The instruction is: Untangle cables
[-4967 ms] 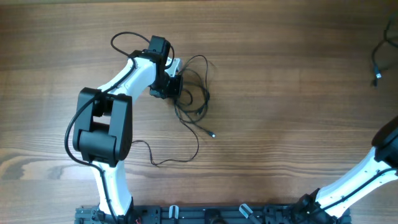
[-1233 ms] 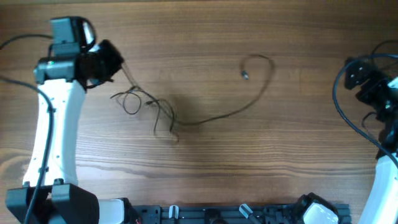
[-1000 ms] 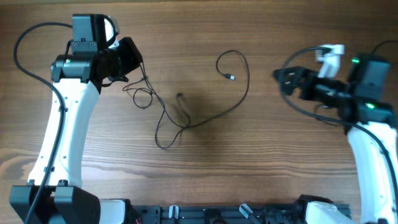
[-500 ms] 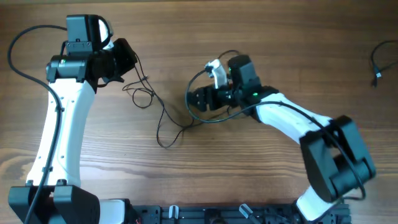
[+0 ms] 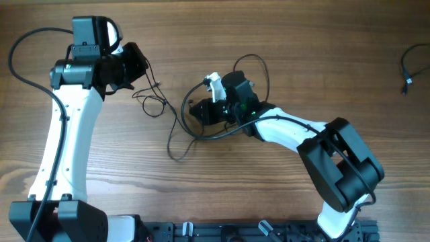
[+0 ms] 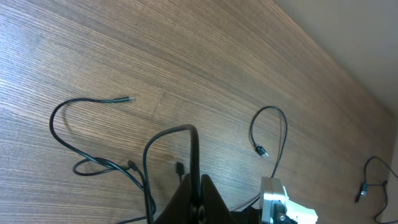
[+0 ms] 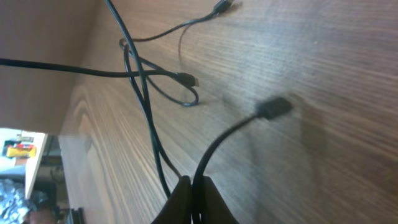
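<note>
White-shelled left arm (image 5: 67,144) and right arm (image 5: 292,128), apparently black joints.

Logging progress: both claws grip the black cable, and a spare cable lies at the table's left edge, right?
No. The spare cable lies at the right edge, as overhead shows; the left claw and right claw do grip the black cable.

From above I cannot see the tips of the left gripper (image 5: 142,66); its own black body covers them. The right gripper's tips do show. A far cable (image 5: 407,67) runs off the right edge. In my wrist views the bottom edge cuts off the left fingers (image 6: 186,200) and the right fingers (image 7: 179,202). The cable (image 7: 209,152) by the right fingers looks blurry. The bright things (image 7: 18,155) in the corner are too fuzzy to name.
</note>
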You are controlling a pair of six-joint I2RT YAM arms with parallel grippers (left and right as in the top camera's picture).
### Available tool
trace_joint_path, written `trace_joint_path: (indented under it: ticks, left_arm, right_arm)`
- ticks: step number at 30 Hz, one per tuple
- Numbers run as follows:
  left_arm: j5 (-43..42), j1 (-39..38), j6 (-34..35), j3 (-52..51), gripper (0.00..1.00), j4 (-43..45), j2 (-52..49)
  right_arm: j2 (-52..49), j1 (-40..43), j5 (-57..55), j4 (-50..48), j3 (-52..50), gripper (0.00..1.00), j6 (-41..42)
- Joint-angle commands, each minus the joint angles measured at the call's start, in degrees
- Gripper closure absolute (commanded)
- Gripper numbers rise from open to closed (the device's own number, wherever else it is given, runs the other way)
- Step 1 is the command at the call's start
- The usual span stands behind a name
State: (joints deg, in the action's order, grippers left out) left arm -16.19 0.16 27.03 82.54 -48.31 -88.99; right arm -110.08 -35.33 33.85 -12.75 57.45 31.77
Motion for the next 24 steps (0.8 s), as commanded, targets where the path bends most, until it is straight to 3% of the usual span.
trace_joint_path:
  ticks: [1,4,6,8,12,14,16,18,20,24]
  left_arm:
    - [2.5,0.2,-0.9,-0.1,0.96,-0.6,0.2]
    - [14.8,0.3,-0.5,-0.1,0.96,-7.0,0.2]
    - [25.9,1.3,5.9,-0.1,0.96,-11.8,0.2]
    - [32.5,3.6,13.4,-0.1,0.96,-15.0,0.2]
    - [32.8,10.4,21.6,-0.1,0.96,-15.4,0.1]
    - [32.7,15.6,23.3,-0.1,0.96,-15.6,0.1]
    - [32.2,18.8,23.4,-0.2,0.96,-15.7,0.1]
    - [29.6,21.8,23.4,-0.2,0.96,-15.7,0.1]
    - [22.8,23.3,23.4,-0.3,0.96,-15.6,0.1]
    - [18.3,21.0,23.4,-1.0,0.96,-14.7,0.0]
  right_arm:
    - [0.0,0.9,6.6,-1.6,1.1,0.96,-6.6]
    - [8.7,12.5,9.2,-1.4,5.0,0.96,-4.3]
    - [16.9,23.7,9.3,-1.0,6.2,0.96,1.8]
    - [24.8,35.7,7.5,4.1,6.3,0.96,1.7]
    - [32.9,53.7,0.0,19.4,6.3,0.96,-4.0]
    - [35.1,66.1,-3.1,26.9,6.3,0.96,-4.8]
    - [35.3,73.2,-3.0,31.2,6.3,0.96,-4.7]
    - [35.3,77.1,-2.5,36.1,6.2,0.96,-5.2]
    - [35.3,76.4,-0.8,40.4,6.2,0.96,-12.1]
    - [34.9,65.0,-2.4,47.6,6.0,0.96,-23.4]
